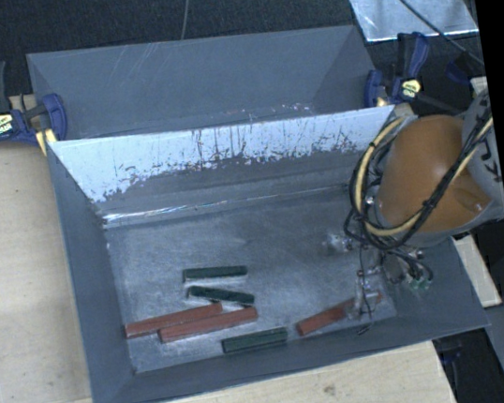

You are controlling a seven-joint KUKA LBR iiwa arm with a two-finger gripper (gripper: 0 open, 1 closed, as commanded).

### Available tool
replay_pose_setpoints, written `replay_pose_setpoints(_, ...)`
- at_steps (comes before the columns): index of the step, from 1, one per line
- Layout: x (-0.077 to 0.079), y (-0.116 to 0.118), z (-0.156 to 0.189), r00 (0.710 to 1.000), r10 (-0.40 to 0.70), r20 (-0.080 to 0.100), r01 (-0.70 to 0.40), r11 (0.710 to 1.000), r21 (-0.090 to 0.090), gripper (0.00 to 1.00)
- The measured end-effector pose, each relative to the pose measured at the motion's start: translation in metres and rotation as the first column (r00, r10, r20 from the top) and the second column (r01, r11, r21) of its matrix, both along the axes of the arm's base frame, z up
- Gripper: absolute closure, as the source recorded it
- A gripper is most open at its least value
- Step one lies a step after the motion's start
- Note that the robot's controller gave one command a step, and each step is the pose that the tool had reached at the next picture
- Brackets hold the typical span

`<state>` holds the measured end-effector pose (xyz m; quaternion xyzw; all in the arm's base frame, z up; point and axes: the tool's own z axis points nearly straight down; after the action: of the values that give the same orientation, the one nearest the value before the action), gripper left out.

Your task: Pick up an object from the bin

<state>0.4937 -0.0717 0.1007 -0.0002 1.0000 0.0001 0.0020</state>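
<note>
My gripper [366,301] is low in the bin's front right corner, pointing down at the floor. Its tip stands at the right end of a short red-brown bar [324,321] that lies flat along the front wall. I cannot tell whether it touches the bar. A dark green bar [254,341] lies just left of the red-brown one, also along the front wall.
Further left lie two long red-brown bars [207,324] side by side, with two more dark green bars [216,273] above them, one tilted. The arm's orange dome and cables hang over the bin's right wall. The back slope carries scratch marks.
</note>
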Motion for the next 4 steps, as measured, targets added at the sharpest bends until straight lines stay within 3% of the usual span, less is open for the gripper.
replay_pose_setpoints(1, 0.000, -0.059, 0.000, 1.000, 0.003, 0.000, -0.003, 1.000, -0.003, 0.00)
replay_pose_setpoints(2, -0.007, -0.013, -0.021, 1.000, 0.004, -0.003, -0.004, 1.000, -0.001, 0.00)
replay_pose_setpoints(3, -0.003, -0.007, -0.027, 1.000, 0.017, 0.000, -0.017, 1.000, 0.000, 1.00)
replay_pose_setpoints(4, -0.001, -0.027, -0.030, 1.000, 0.025, 0.002, -0.025, 1.000, 0.006, 1.00)
